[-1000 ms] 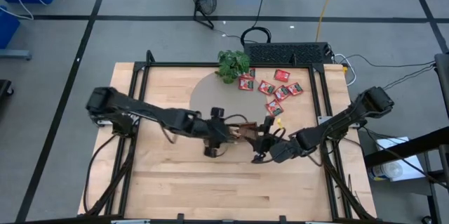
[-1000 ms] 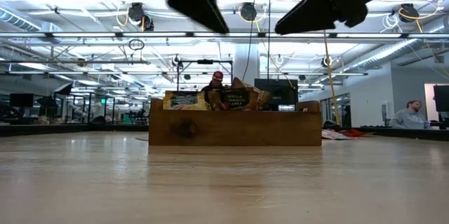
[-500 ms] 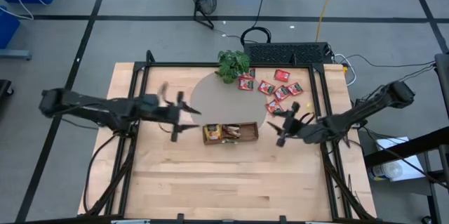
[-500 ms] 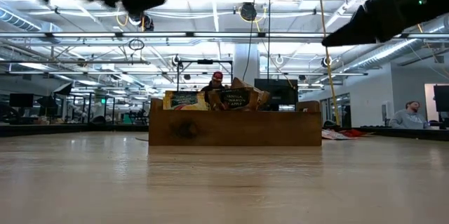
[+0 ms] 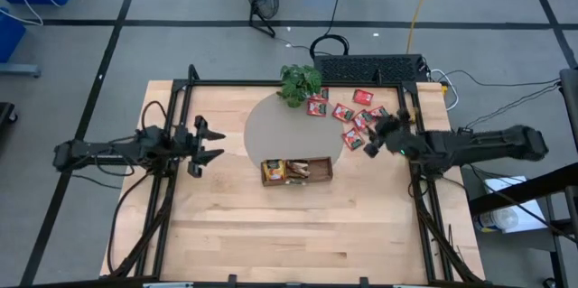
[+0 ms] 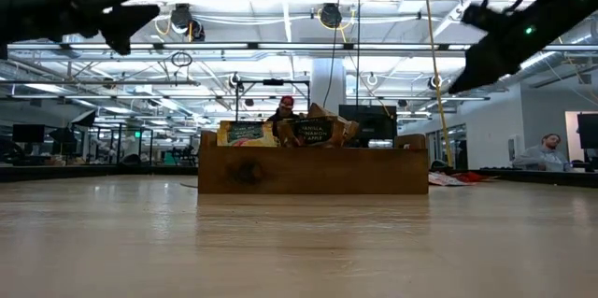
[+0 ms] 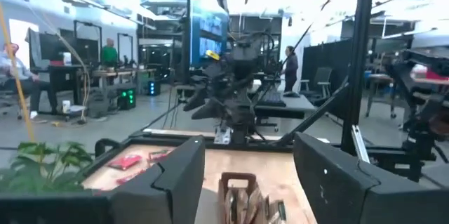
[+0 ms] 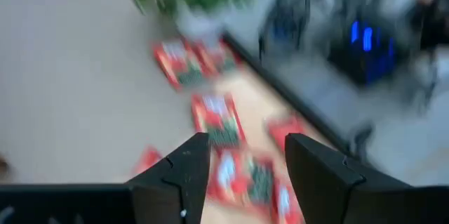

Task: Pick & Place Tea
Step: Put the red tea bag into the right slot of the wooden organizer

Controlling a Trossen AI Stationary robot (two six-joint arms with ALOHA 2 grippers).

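The left tool (image 5: 206, 140) hangs with its fingers spread and empty near the left edge of the pale wooden surface (image 5: 271, 225). At the middle sits a small brown wooden tray (image 5: 296, 171) with several tea packets standing in it. Further right, the right tool (image 5: 372, 138), fingers spread and empty, hovers over the loose red square tea-bag packets (image 5: 350, 109) beside a leafy green potted plant (image 5: 300, 81).

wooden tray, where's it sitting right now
In the high view the small wooden tray sits mid-table, at the near edge of the round grey mat, between both arms.
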